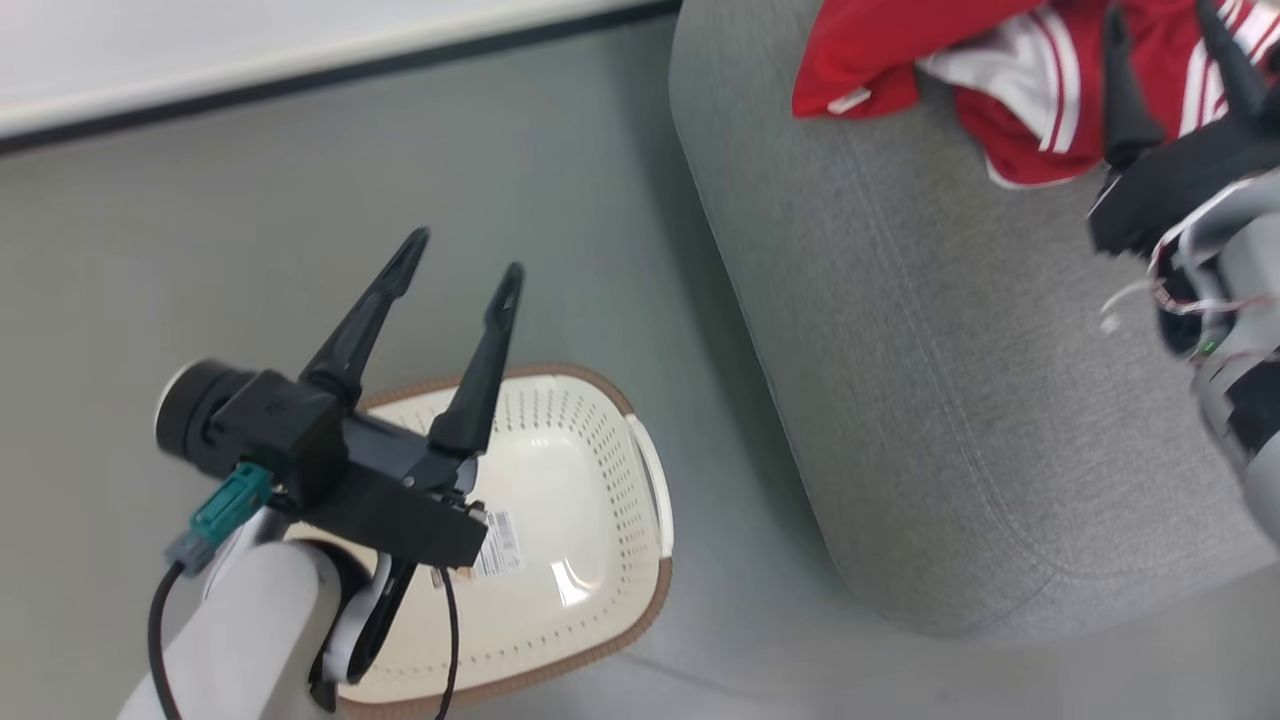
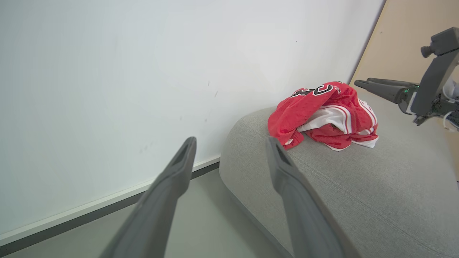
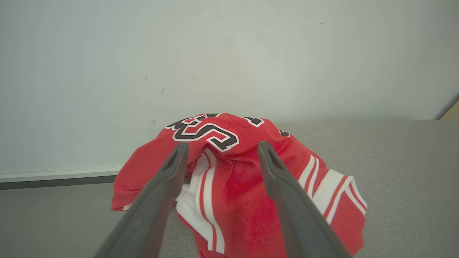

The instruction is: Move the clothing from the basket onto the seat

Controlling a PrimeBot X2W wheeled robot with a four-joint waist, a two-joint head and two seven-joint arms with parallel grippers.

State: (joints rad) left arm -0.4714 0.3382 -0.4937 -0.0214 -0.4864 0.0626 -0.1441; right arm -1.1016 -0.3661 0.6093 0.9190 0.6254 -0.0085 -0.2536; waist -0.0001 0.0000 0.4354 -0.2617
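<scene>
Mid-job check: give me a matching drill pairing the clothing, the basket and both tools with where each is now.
1 clothing
2 basket
3 left tool
4 right tool

A open, over the basket in the head view
B on the floor
C heaped on the seat
D open, pointing at the clothing

Pairs: 1-C, 2-B, 3-A, 4-D

Bare seat (image 1: pixel 950 400) beside heaped clothing (image 1: pixel 1010 90)
</scene>
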